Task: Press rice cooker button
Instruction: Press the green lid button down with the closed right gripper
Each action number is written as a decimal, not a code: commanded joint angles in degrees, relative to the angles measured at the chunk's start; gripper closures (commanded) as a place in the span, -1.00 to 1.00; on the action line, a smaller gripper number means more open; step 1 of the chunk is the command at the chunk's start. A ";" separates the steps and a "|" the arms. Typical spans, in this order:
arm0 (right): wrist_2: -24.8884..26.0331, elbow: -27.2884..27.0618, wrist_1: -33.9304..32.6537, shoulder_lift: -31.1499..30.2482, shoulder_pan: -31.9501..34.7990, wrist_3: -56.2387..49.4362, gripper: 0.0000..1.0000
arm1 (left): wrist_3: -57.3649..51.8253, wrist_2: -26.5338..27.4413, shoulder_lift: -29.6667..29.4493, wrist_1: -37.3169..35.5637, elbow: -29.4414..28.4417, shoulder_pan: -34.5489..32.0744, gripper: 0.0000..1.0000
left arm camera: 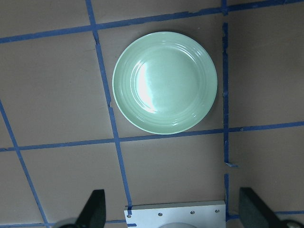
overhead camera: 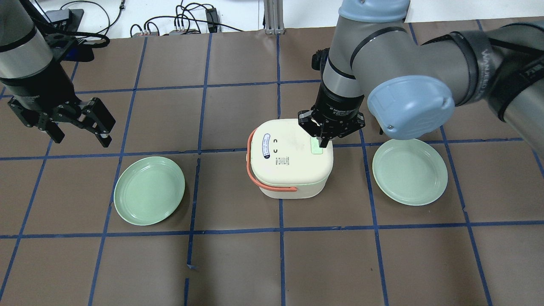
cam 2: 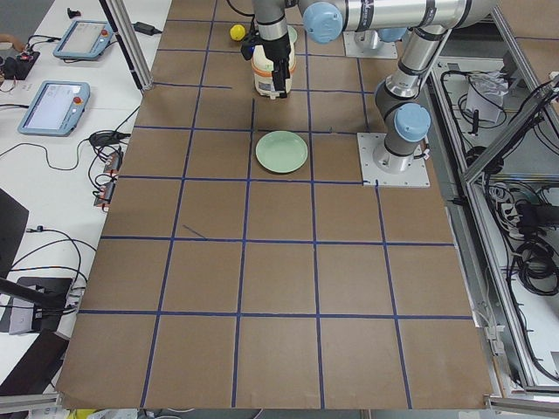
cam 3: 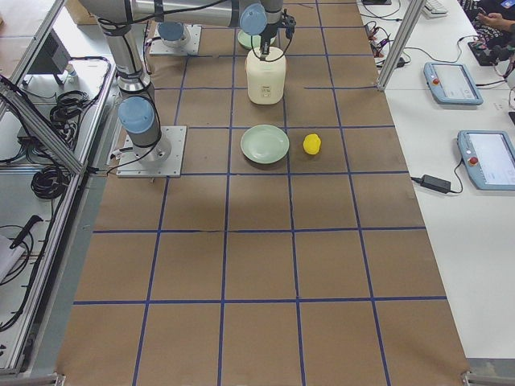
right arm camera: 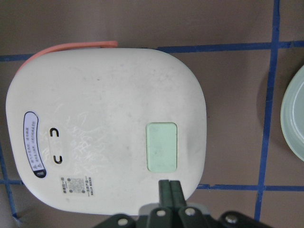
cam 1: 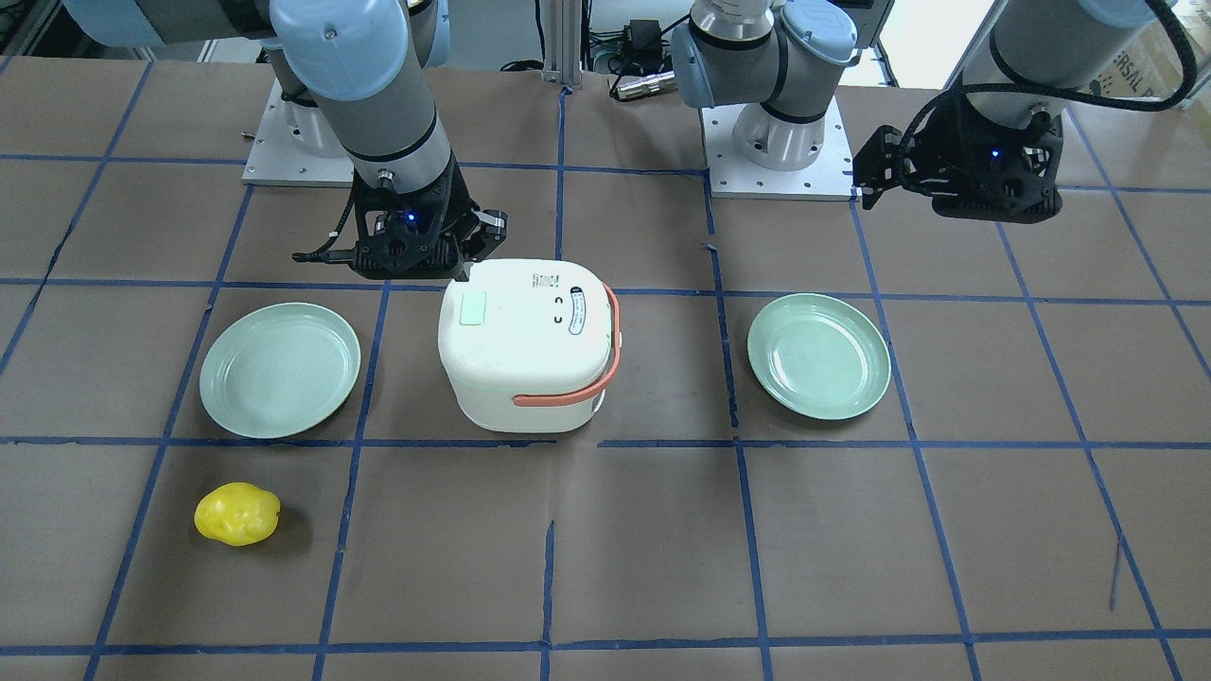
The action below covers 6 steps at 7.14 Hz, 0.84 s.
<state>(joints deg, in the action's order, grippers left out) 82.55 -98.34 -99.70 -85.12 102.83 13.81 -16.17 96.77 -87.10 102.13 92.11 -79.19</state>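
Rice cooker (overhead camera: 291,159) sits mid-bench between two green plates; its pale green button (right arm camera: 162,147) lies on the lid, on the half toward the right arm's plate (overhead camera: 410,172), away from the printed label.

Right gripper (right arm camera: 169,187) is the nearer by far; it points straight down over the cooker's lid edge, fingers pinched together, holding nothing. From the wrist view the button lies just ahead of the tips, its long axis in line with them; we cannot tell whether they touch the lid. We judge a short advance, then a push down.

Left gripper (overhead camera: 80,136) hangs well off from the cooker, beyond the other plate (overhead camera: 148,195), fingers spread wide, empty.
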 commanded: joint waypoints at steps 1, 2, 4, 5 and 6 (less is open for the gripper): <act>0.07 -1.68 -4.78 0.65 0.00 -0.01 0.83 | 0.00 0.00 0.00 0.00 0.00 0.00 -1.00; 0.07 -1.76 -4.88 0.83 0.00 -0.01 0.83 | 0.00 0.00 0.00 0.00 0.00 0.00 -1.00; -0.02 -2.29 -5.49 1.62 0.00 -0.01 0.82 | 0.00 0.00 0.00 0.00 0.00 0.00 -1.00; -0.02 -2.12 -5.67 2.06 0.00 -0.10 0.82 | 0.00 0.00 0.00 0.00 0.00 0.00 -1.00; -0.02 -2.29 -6.81 2.41 0.00 -0.10 0.82 | 0.00 0.00 0.00 0.00 0.00 0.00 -1.00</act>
<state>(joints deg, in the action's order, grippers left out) 82.53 -100.52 -105.53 -83.17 102.83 13.74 -16.17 96.77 -87.10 102.13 92.11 -79.19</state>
